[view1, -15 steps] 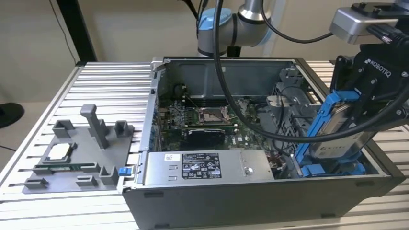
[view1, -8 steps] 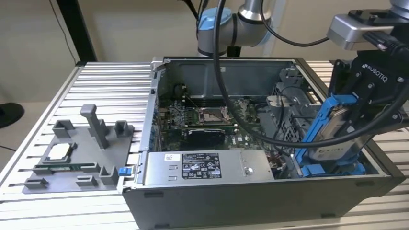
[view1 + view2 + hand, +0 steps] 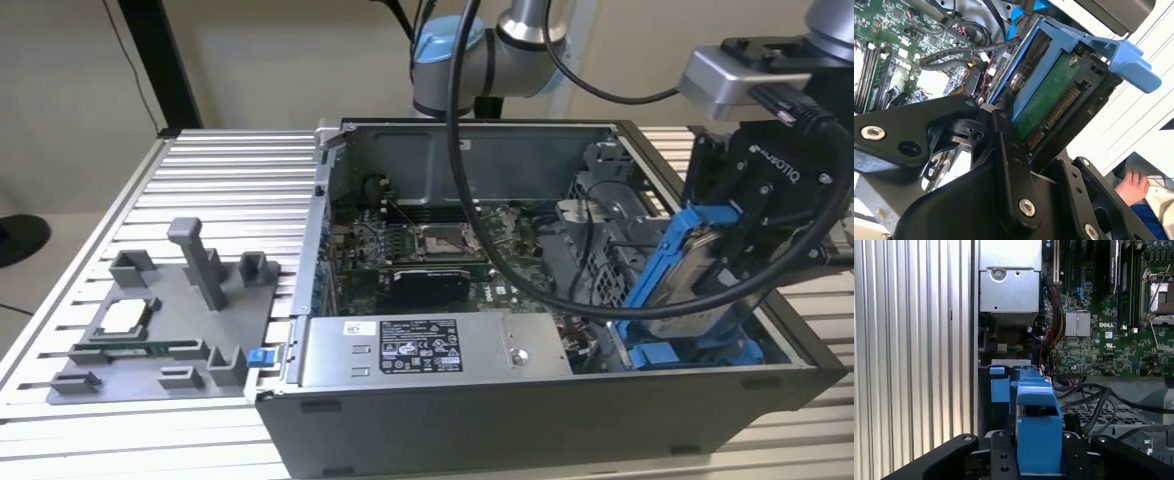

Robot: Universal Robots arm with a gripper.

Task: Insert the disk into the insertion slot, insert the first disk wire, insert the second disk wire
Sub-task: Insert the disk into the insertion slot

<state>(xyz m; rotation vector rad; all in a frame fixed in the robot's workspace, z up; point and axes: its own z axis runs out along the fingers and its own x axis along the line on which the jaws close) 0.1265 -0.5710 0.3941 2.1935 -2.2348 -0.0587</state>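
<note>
Grip: our gripper (image 3: 723, 268) pinches the disk (image 3: 678, 255) between its fingers.
Where: upright, just above the insertion slot (image 3: 694, 352).
Risk: if misaligned we could jam on the slot edge or snag cables (image 3: 1094, 386).

Exterior view: the disk (image 3: 694, 265), at the computer case's (image 3: 534, 420) near corner on the exterior view's right; its lower end is indistinguishable from the insertion slot's (image 3: 694, 353) blue parts. First wrist view: the disk's frame masks much of the slot. Second wrist view: a person's hand (image 3: 1130, 189), its sleeve (image 3: 1150, 216) cropped by the picture's edge.
</note>
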